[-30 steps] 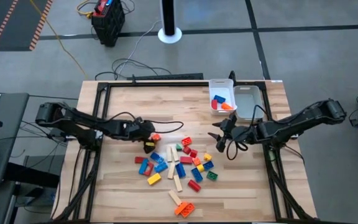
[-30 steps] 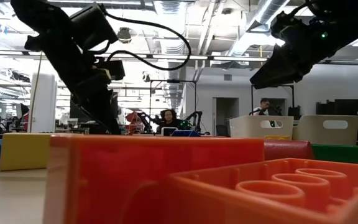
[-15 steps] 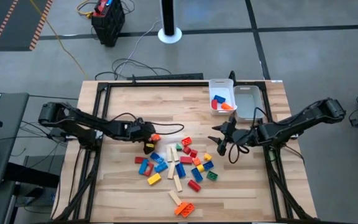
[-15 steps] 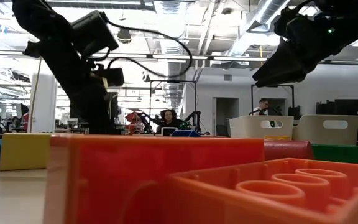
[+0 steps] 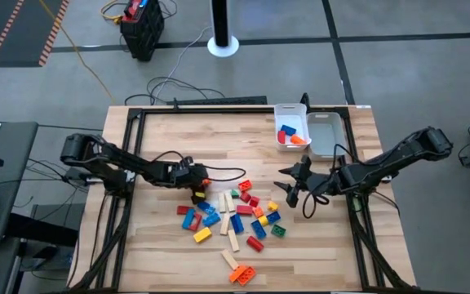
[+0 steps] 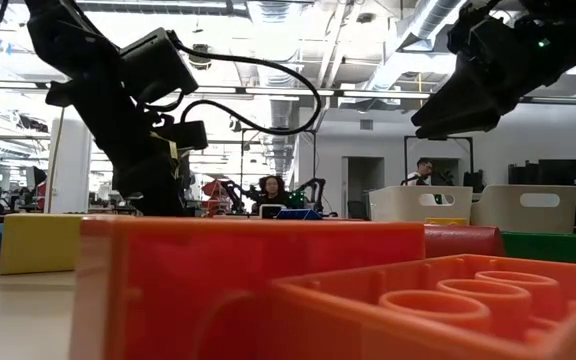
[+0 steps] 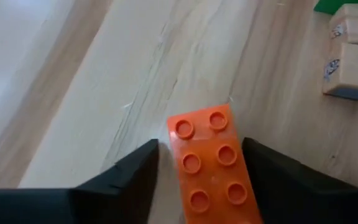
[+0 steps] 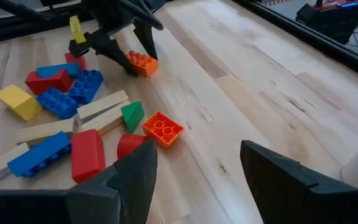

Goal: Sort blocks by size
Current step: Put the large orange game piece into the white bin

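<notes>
While we look down from the high view, our left gripper sits at the upper-left edge of the blocks heaped mid-table, and our right gripper hovers just right of them. From our left wrist, spread fingers straddle an orange brick lying flat. Our right wrist shows parted, empty fingers facing the heap.

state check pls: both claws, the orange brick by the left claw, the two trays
left claw: open, fingers either side of the orange brick, not closed on it
orange brick: flat on the table, studs up
right claw: open, empty, above the table beside the pile
left tray: holds a few bricks
right tray: looks empty
</notes>
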`<action>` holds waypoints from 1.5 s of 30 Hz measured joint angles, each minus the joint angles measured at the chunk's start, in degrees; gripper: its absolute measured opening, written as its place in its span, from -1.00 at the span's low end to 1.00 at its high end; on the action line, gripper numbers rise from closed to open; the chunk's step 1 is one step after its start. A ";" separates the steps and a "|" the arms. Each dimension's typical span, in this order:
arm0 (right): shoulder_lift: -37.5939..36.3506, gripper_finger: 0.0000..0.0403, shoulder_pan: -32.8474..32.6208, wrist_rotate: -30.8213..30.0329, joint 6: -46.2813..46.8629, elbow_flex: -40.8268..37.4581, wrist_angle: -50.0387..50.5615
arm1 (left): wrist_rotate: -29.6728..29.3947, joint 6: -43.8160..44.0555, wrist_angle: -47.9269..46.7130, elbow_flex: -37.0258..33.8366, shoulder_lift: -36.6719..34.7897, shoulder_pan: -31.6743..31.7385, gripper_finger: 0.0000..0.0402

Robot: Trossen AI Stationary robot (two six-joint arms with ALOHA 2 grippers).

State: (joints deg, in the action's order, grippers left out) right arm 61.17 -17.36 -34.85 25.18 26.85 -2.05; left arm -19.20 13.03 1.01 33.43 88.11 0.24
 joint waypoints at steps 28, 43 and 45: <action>8.35 0.28 -5.93 0.53 25.60 -0.03 11.54 | 19.10 -23.73 18.75 24.53 12.32 14.94 -0.35; 8.04 0.28 -11.73 2.32 35.04 -0.09 18.85 | 29.51 -18.39 14.85 59.83 37.55 19.17 -0.35; 8.04 0.28 -12.33 2.00 36.45 -0.04 19.33 | 29.44 -18.05 13.71 64.30 40.64 19.29 -0.33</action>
State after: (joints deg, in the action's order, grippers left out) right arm 69.21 -29.70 -32.86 61.63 26.81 17.28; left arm 10.24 -5.02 14.72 97.73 128.75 19.53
